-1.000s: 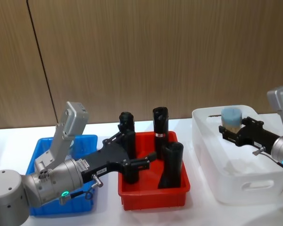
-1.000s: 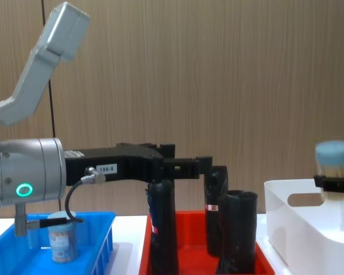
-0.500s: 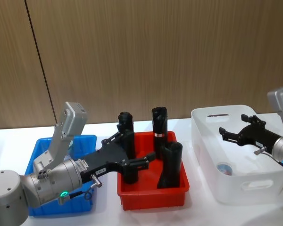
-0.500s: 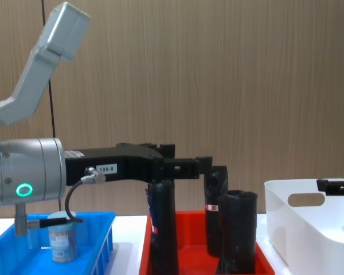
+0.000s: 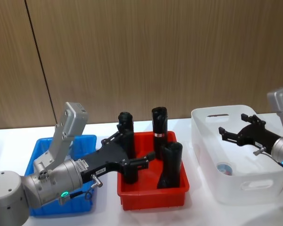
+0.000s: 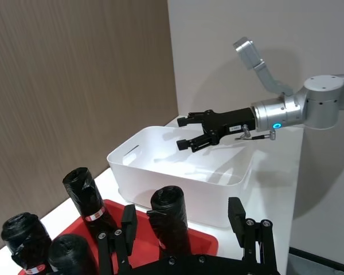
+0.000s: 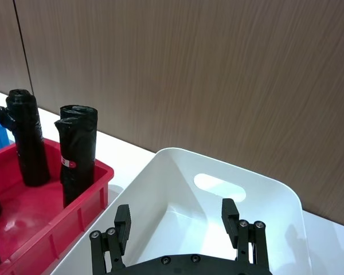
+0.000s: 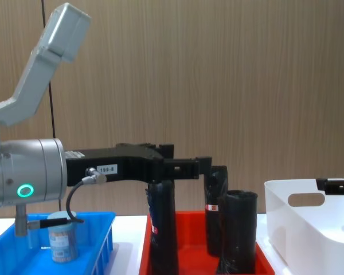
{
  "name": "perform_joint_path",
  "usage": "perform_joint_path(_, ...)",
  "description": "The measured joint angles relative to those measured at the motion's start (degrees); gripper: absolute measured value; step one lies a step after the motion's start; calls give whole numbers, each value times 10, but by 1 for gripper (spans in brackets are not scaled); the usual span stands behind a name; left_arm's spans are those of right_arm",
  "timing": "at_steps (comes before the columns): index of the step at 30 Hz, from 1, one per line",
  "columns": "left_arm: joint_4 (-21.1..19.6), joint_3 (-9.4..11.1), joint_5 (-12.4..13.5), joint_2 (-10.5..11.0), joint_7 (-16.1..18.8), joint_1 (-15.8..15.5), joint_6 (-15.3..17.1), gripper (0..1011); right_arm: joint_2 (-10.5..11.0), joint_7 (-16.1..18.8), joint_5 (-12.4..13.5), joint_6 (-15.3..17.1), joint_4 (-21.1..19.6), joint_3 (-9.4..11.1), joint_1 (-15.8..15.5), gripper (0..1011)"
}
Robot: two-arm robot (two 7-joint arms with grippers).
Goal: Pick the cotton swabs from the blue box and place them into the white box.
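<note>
You have a red bin [image 5: 153, 195] on the white worktop [image 5: 106, 209], with four black wrapped rolls [image 5: 159, 126] standing inside, two toward the back and two nearer the front. Behind it you see a brown wood-grain wall [image 5: 155, 56].

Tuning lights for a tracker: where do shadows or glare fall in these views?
Left wrist view: the right gripper, jaws open over the white box, throws a soft shadow on the grey wall. Right wrist view: glare patches on the floor of the red bin, under the left gripper.

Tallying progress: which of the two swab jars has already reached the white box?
The jar inside the white box, below the open right claw; the other jar stands in the blue box.
</note>
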Motion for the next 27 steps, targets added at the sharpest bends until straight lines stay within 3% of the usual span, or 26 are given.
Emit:
perform_joint_path(4,-5,3,4,1,17,3,-3,1004,0,-10,2,1,-19,0,-13,1002)
perform_joint_path(27,-54,33,46,7,193,37,-31,1004,-4,-100,24,9,-194,0,-136,1002)
